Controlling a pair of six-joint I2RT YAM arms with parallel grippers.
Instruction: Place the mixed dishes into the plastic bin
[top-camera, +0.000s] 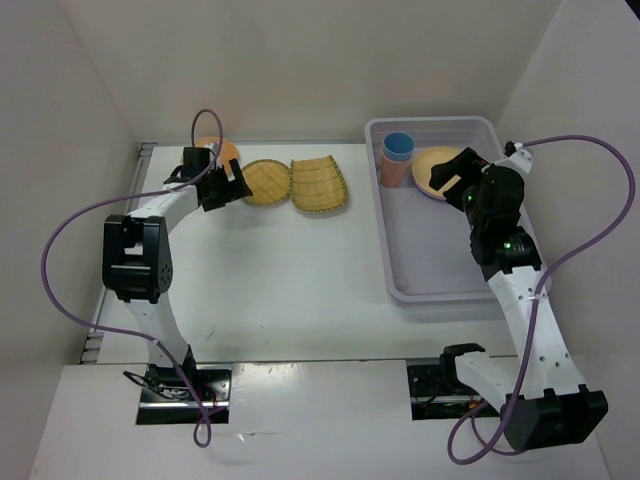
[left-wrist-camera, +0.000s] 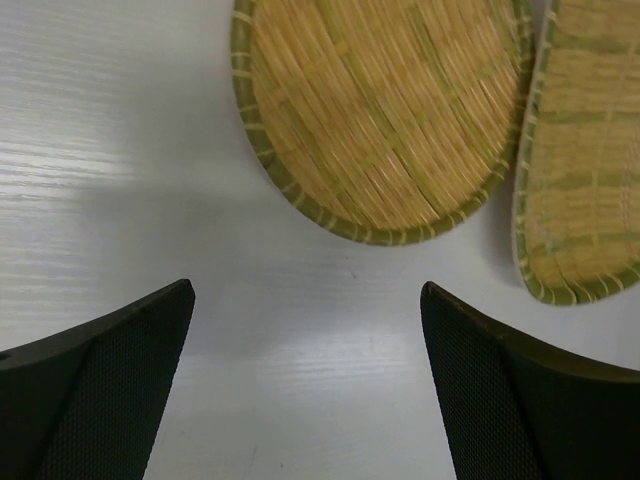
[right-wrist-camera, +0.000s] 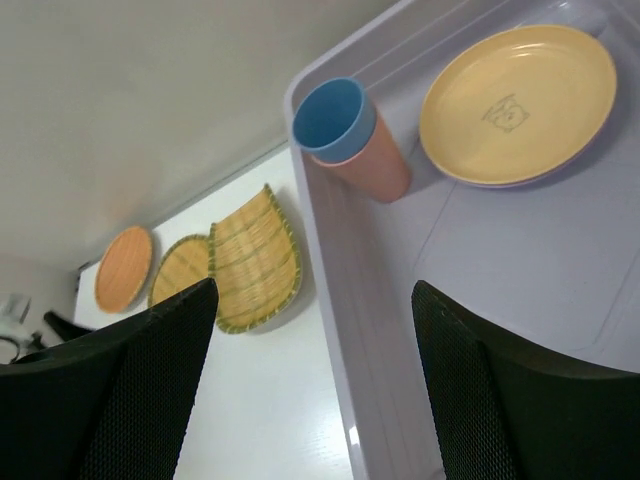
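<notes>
White worktop with pale walls on three sides is what I have on the overhead view, and the plastic bin sits on its far right part.

Inside the bin, the blue cup is nested in the coral cup at the far left corner. Just beside them lies a yellow round plate. On the right wrist view a lavender rim shows under its edge, so it rests on the lavender plate.

My right hand hangs above the far end of the bin, over that plate. Its fingers stand wide apart with nothing between them.

Three dishes are out on the worktop, in a row along the far edge and left of the bin. The orange round plate is the leftmost, partly hidden by my left arm. Next comes the round woven plate, and edge to edge with it lies the squarish woven plate, the one nearest the bin.

My left hand is just left of the round woven plate. On its wrist view the fingers are spread wide and empty, with bare worktop between them and the plate's rim a little ahead of the tips.
</notes>
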